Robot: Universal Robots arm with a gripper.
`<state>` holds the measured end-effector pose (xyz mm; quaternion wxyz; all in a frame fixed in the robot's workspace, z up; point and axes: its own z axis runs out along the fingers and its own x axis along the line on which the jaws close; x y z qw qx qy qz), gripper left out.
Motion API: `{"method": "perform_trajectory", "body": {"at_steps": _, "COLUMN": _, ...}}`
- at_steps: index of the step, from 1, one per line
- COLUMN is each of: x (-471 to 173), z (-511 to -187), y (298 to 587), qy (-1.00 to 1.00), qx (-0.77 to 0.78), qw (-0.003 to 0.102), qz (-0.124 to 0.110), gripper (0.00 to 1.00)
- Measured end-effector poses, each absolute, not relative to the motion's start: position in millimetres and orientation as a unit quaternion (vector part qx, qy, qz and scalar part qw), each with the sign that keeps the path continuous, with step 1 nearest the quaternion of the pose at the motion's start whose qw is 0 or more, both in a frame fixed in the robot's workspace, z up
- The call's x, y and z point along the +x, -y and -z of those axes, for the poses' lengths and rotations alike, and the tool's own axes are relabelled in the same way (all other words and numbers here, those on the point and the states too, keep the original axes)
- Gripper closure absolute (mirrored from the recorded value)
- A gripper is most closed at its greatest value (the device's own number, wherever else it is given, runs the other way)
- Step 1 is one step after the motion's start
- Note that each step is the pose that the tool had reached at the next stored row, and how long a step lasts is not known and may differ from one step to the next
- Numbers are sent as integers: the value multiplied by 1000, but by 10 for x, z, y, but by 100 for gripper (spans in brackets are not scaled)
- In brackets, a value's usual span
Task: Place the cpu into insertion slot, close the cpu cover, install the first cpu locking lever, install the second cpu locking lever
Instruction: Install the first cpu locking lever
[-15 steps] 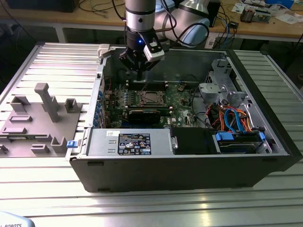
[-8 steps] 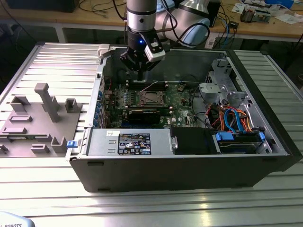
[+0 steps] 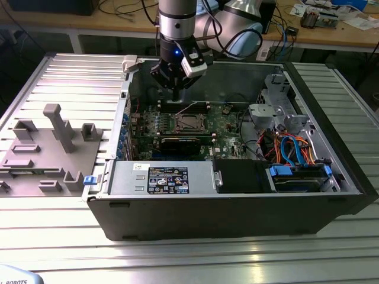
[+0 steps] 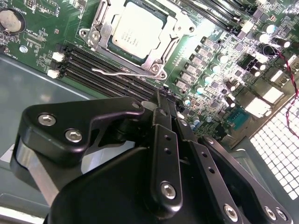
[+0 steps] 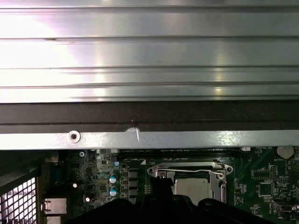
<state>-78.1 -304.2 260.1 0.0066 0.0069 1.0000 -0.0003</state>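
The cpu (image 4: pixel 134 30) lies flat in the insertion slot (image 3: pixel 188 122) on the green board, its silver top showing. Around it the silvery cpu cover (image 4: pixel 103 22) is folded down, framing the chip. One thin wire locking lever (image 4: pixel 122 73) stands raised at a slant from the socket's corner, its free end over the memory slots; in the first wrist view the lever (image 5: pixel 187 171) crosses just beyond the cpu (image 5: pixel 191 189). My gripper (image 4: pixel 164 99) hangs above the board near the socket, black fingers pressed together and holding nothing. In the exterior view the gripper (image 3: pixel 176 93) hovers over the case's back part.
Long black memory slots (image 4: pixel 93 58) run beside the socket. The open case has a metal wall (image 5: pixel 149 139) close to the gripper, a power supply (image 3: pixel 160 177) in front and a drive cage with cables (image 3: pixel 296 155) at the exterior view's right. A grey fixture (image 3: pixel 53 148) sits outside, left.
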Motion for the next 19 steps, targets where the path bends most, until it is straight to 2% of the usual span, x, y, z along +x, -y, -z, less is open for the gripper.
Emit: {"method": "perform_trajectory", "body": {"at_steps": 19, "x": -688, "z": -2506, "y": 3031, "qy": -1000, "qx": 7, "qw": 7, "qz": 0, "gripper": 89}}
